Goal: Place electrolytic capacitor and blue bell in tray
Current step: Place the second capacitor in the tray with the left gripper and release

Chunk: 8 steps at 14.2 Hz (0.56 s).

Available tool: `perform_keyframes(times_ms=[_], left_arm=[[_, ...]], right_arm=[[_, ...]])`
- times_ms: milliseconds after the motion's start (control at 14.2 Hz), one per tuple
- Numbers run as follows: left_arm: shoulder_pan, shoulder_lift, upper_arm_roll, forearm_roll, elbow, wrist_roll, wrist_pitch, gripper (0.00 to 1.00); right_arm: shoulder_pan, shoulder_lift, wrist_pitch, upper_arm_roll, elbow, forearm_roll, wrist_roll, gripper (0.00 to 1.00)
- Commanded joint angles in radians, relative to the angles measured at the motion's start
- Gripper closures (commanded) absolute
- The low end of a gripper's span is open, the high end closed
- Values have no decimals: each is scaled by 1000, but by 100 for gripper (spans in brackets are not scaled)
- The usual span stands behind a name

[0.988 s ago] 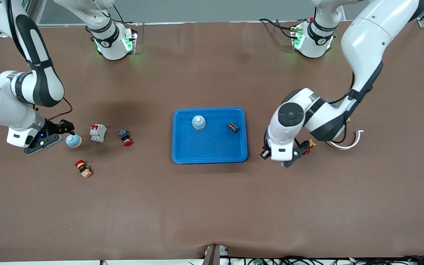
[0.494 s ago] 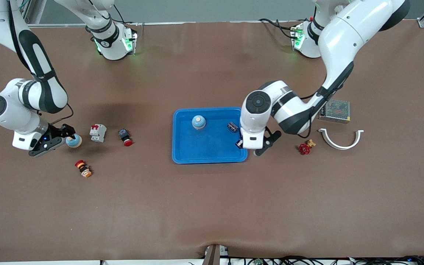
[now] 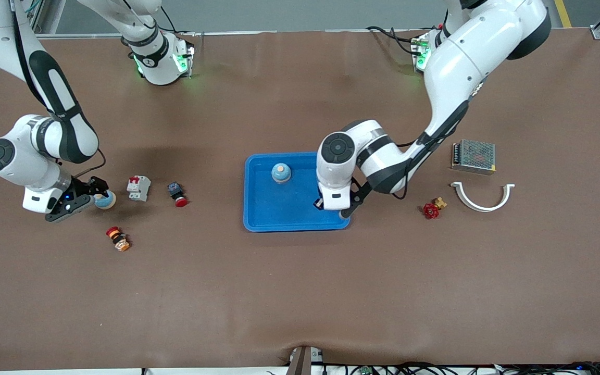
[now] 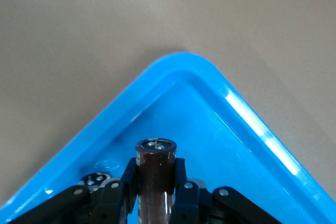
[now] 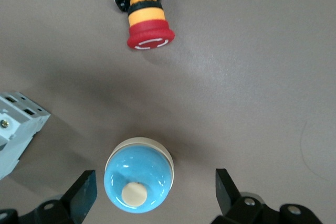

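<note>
The bright-blue tray (image 3: 289,211) lies mid-table and holds one blue bell (image 3: 281,172). My left gripper (image 3: 327,204) is shut on a dark brown electrolytic capacitor (image 4: 156,163) and holds it over the tray (image 4: 247,145), at the corner nearest the camera toward the left arm's end. A second capacitor (image 4: 94,180) lies in the tray beside it; the arm hides it in the front view. My right gripper (image 3: 97,196) is open, low over a second blue bell (image 3: 106,200) on the table. In the right wrist view this bell (image 5: 139,174) sits between the fingers (image 5: 81,195), apart from both.
A white circuit breaker (image 3: 138,187) and a red push button (image 3: 177,194) lie between that bell and the tray. A red-and-orange stop button (image 3: 117,238) lies nearer the camera. A red valve (image 3: 431,209), a white curved part (image 3: 482,195) and a metal box (image 3: 473,155) lie toward the left arm's end.
My left arm has carried the capacitor from beside the red valve to over the tray's corner. My right gripper has crept a little closer round the bell on the table.
</note>
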Motion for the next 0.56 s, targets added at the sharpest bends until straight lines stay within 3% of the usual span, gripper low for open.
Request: perform_keyframes(times_ms=[0, 212, 282, 353, 424, 494], left_arm=[[-39, 44, 38, -17, 49, -10, 28, 100], [-36, 56, 41, -15, 49, 3, 32, 97], [-36, 56, 41, -14, 49, 3, 32, 75], [-36, 56, 41, -15, 49, 0, 32, 10], [-36, 53, 41, -17, 50, -10, 32, 0], [-30, 46, 39, -18, 53, -9, 32, 0]], right_arm=[[-31, -5, 25, 20, -39, -3, -19, 0], [-31, 3, 51, 22, -62, 0, -19, 0], [-31, 11, 63, 22, -68, 0, -19, 0], [-31, 14, 76, 22, -71, 0, -19, 0], [-31, 20, 79, 22, -71, 0, -19, 0], [-33, 21, 82, 22, -71, 0, -19, 0]])
